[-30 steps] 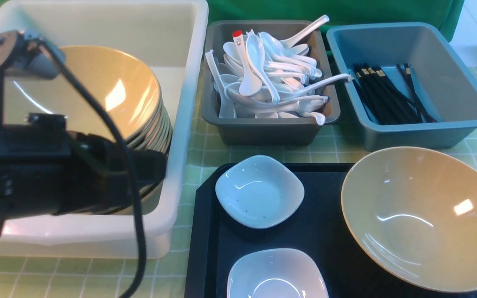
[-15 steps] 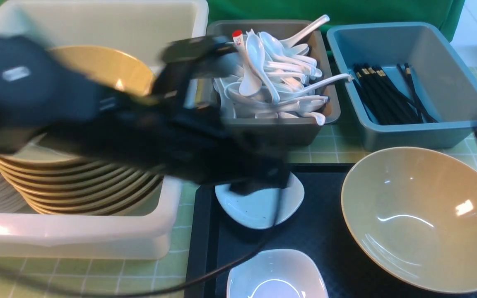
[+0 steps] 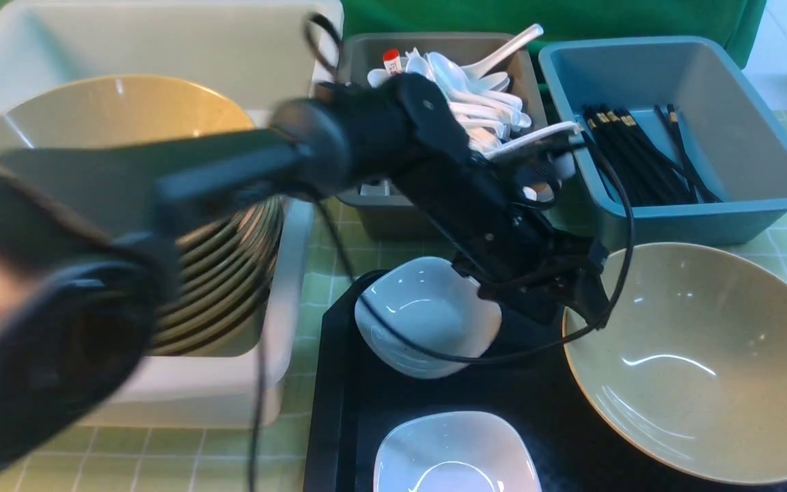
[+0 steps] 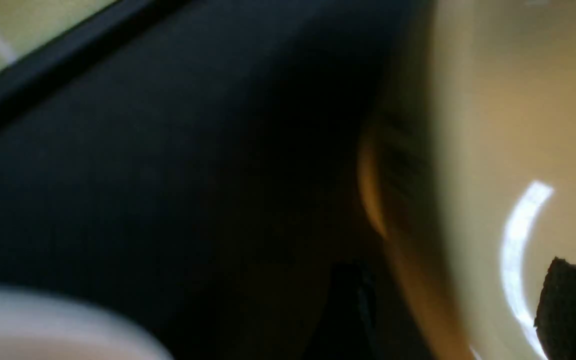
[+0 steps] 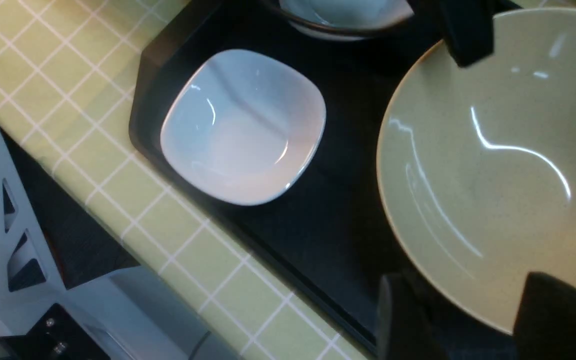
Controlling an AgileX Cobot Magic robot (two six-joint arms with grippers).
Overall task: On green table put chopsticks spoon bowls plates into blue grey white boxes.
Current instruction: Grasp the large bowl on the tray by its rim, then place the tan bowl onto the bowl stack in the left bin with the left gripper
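Your left gripper (image 3: pixel 571 304) stood with its fingers apart, 1 on either side of the tan bowl's (image 3: pixel 694 362) left rim on the black tray (image 3: pixel 339 383). 2 white dishes (image 3: pixel 427 314) lay close by (the cable crossed 1). The arm stretched low from the white box (image 3: pixel 284 287). Your right gripper (image 5: pixel 473 320) was half open, still well above the bowl.
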